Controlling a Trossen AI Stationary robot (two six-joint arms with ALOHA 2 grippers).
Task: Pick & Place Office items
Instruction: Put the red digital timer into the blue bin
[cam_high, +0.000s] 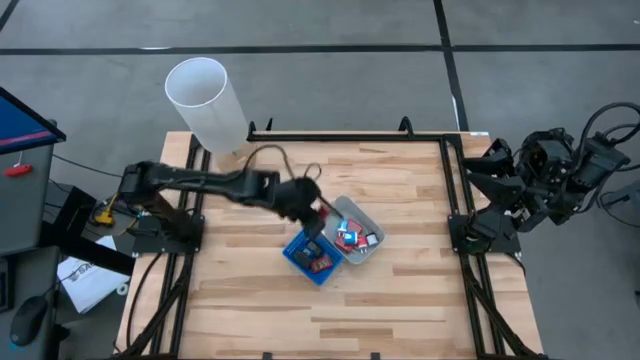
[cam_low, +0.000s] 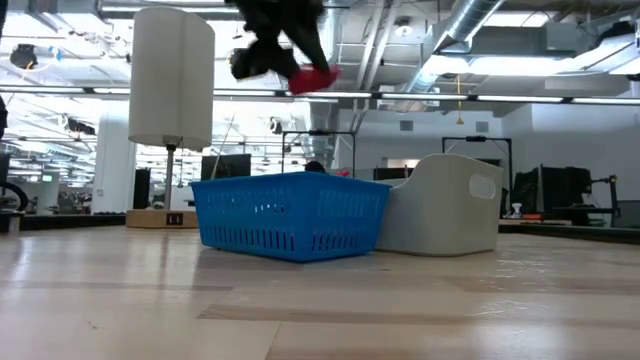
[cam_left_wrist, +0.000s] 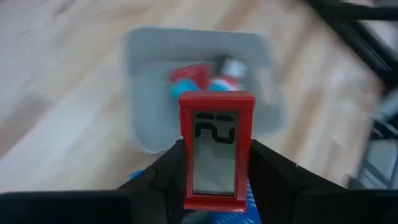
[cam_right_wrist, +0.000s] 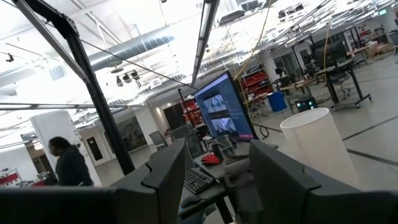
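The wooden table (cam_high: 400, 290) of pale planks carries two square trays near its middle; the blue tray (cam_high: 313, 257) sits on the boards with small office items (cam_high: 316, 261) inside it; the clear-grey tray (cam_high: 356, 229) lies against the blue tray along one edge, on the side toward the right arm, and holds red, blue and white pieces (cam_high: 352, 238); the tall white cylinder (cam_high: 207, 102) stands on its wooden base (cam_low: 160, 217) well apart from the blue tray, at the table's far left corner.
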